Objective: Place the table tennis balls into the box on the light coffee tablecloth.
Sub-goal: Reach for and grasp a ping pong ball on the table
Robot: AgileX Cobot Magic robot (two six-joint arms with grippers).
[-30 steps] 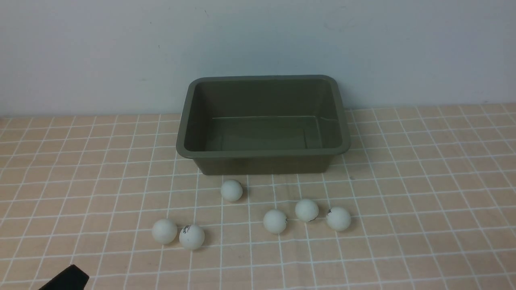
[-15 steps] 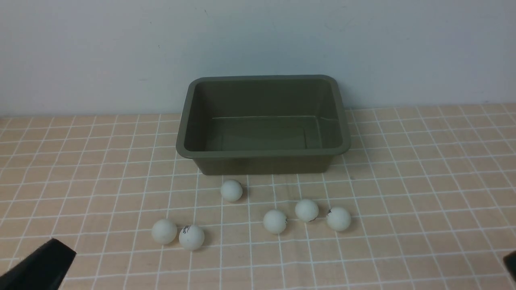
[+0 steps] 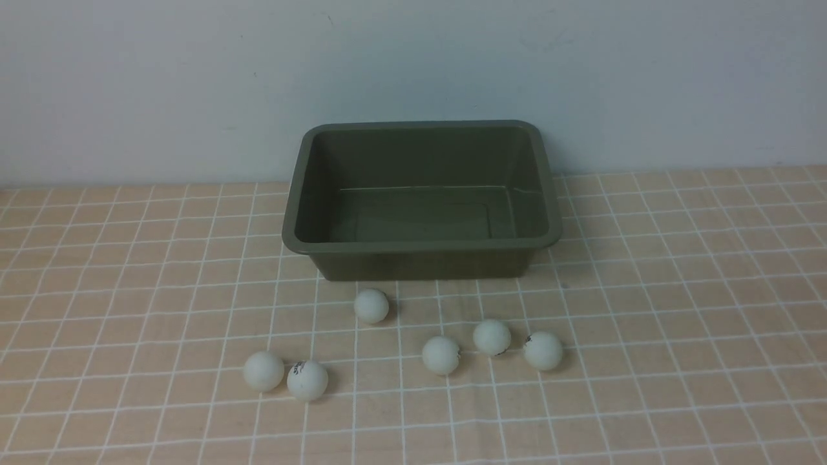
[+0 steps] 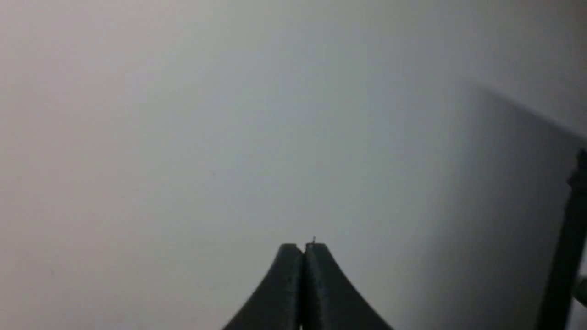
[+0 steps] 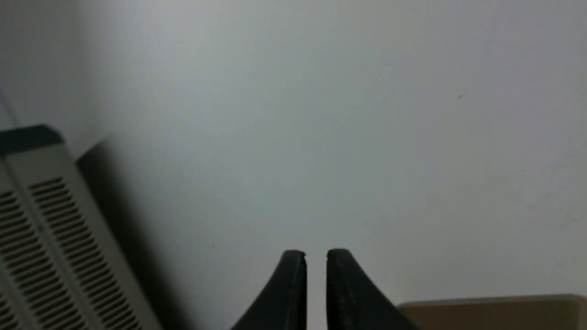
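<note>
The left pincer (image 4: 302, 247) is shut tight and empty. The right pincer (image 5: 315, 252) shows a thin gap and holds nothing. Both face a plain wall (image 4: 183, 114), out of the front view. Six balls (image 3: 441, 354) sit on the cloth (image 3: 678, 310), near side of the box (image 3: 420, 246).

We see the olive-green box (image 3: 421, 246) standing upright and empty at the far middle of the light coffee tablecloth (image 3: 678, 336), tan with thin white grid lines. Six white table tennis balls (image 3: 441, 355) lie on the cloth nearer than the box. A lone ball (image 3: 371, 306) sits just before its near wall. A close pair (image 3: 307, 380) lies to the left, and three sit in a loose row to the right.
</note>
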